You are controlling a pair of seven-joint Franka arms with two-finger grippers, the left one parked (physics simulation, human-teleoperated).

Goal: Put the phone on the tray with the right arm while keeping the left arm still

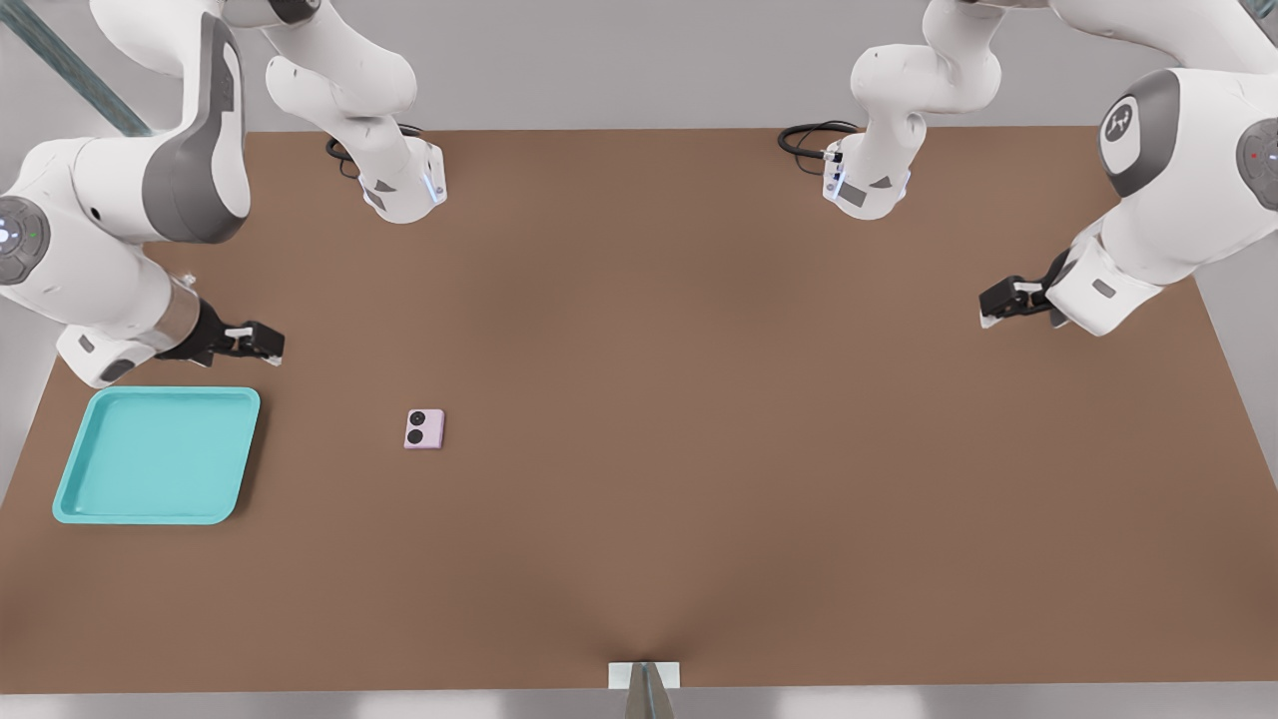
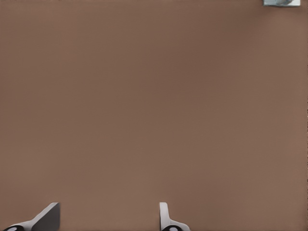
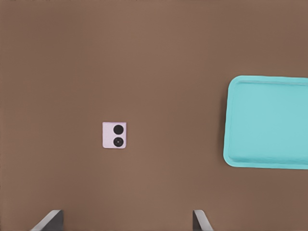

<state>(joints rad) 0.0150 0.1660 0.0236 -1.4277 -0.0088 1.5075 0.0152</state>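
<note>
- Bracket (image 1: 644, 676): a small white piece with a grey blade at the near table edge, cut off by the frame bottom in the front view; what it is cannot be made out.
- Tray (image 1: 70, 499): turquoise, flat on the table (image 1: 699, 449) at the front view's far left, nothing in it. The right wrist view crops it at the frame edge (image 3: 236, 159), showing only part of its rim and floor.
- Gripper (image 1: 262, 343): hangs above the table just beyond the tray's far edge, at the front view's left, holding nothing. The front view shows it side-on, so the gap there is hard to judge. The right wrist view shows only two grey fingertips (image 3: 50, 220) at the frame bottom, set wide apart with bare table between them.
- Phone (image 1: 424, 428): pale pink, lying flat on the table with its two black lenses facing up, to the right of the tray in the front view and well apart from it. It is apart from the gripper too. The right wrist view shows it (image 3: 114, 135) whole and clear of the fingertips.
- Left wrist view: shows only bare table and a cropped pale object (image 2: 281, 2) at one corner, too cut off to identify; neither phone nor tray appears there.
</note>
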